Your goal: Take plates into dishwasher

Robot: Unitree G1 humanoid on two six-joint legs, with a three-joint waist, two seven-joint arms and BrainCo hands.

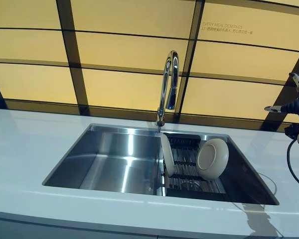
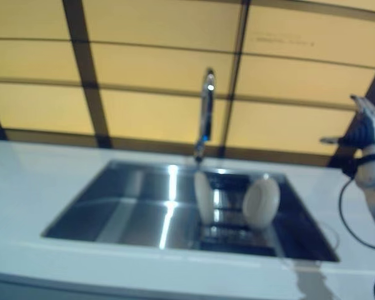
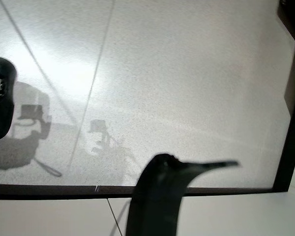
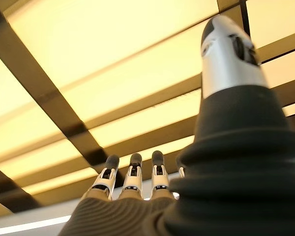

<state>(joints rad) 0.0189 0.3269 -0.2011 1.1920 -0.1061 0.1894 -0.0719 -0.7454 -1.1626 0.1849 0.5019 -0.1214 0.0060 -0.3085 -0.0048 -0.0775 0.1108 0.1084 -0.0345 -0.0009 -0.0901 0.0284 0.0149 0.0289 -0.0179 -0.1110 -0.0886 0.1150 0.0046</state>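
White plates [image 1: 212, 158] lean loosely in the sink rack [image 1: 185, 164]; the empty, straight-fingered right hand [image 4: 133, 179] could topple them.

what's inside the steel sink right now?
In the stainless steel sink, a dark wire dish rack fills the right part, holding two white plates on edge: one at its left, one round at its right. The rack only partly hides the basin floor beneath.

Sink [image 1: 104, 159]: brushed steel, shiny streaks. Rack [image 1: 187, 164] inside sink: dark slats. Plates [image 1: 213, 158] in rack: cream-white, plain. Tap [image 1: 168, 87] behind sink: chrome. Counter [image 1: 20, 149] round sink: white. Wall panels [image 1: 124, 50] behind sink: yellow w/ dark brown bands.
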